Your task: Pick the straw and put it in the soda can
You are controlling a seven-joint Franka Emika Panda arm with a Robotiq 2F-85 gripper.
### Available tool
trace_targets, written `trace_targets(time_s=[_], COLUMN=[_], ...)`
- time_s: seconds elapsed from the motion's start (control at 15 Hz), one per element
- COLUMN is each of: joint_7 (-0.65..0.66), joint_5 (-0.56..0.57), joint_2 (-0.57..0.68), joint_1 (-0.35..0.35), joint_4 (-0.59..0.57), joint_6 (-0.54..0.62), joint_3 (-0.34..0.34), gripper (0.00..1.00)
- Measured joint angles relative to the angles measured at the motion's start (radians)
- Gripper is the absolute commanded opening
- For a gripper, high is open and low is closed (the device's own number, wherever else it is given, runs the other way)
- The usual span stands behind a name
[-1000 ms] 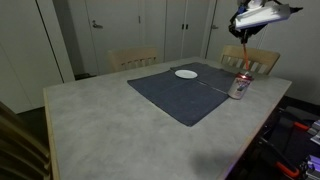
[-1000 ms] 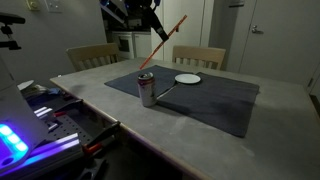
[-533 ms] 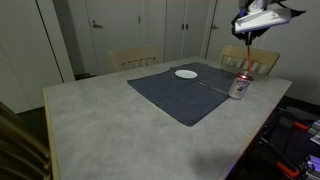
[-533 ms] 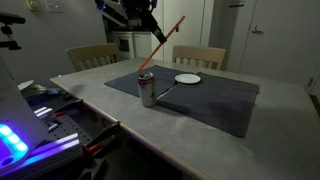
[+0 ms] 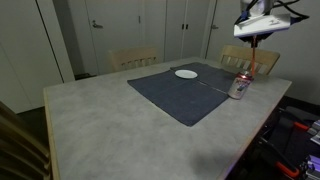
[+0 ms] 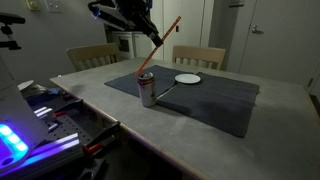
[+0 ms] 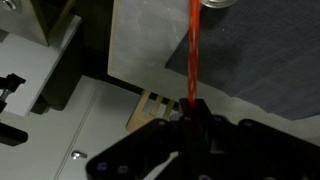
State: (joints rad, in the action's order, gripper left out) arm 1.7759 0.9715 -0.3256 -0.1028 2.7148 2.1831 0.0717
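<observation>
My gripper hangs high above the table's far edge, shut on the red-orange straw. The straw slants down from the jaws to the top of the silver soda can, which stands upright with red markings on the table at the dark mat's edge. In an exterior view the gripper holds the straw at mid-length, and the straw's lower end is at the rim of the can. I cannot tell if the tip is inside. In the wrist view the straw runs from the jaws toward the can top.
A flat white plate lies on the mat behind the can and also shows in an exterior view. Wooden chairs stand along the far side of the table. Equipment with lights sits beside the table edge.
The arm has shifted slightly above the can. The straw stays gripped, with its lower end still at the can's top.
</observation>
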Motion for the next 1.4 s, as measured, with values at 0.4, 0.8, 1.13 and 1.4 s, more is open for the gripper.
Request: trace_targets(time_s=[0.4, 0.8, 1.13, 1.4], joint_7=[0.085, 0.145, 0.188, 0.220], joint_5=[0.000, 0.000, 0.000, 0.000], joint_2=[0.005, 0.008, 0.007, 0.005], joint_1=[0.026, 0.034, 0.042, 0.054], joint_4=[0.002, 0.003, 0.003, 0.003], joint_6=[-0.049, -0.056, -0.085, -0.106], joint_3=[0.000, 0.000, 0.000, 0.000], gripper=[0.02, 0.02, 0.02, 0.02])
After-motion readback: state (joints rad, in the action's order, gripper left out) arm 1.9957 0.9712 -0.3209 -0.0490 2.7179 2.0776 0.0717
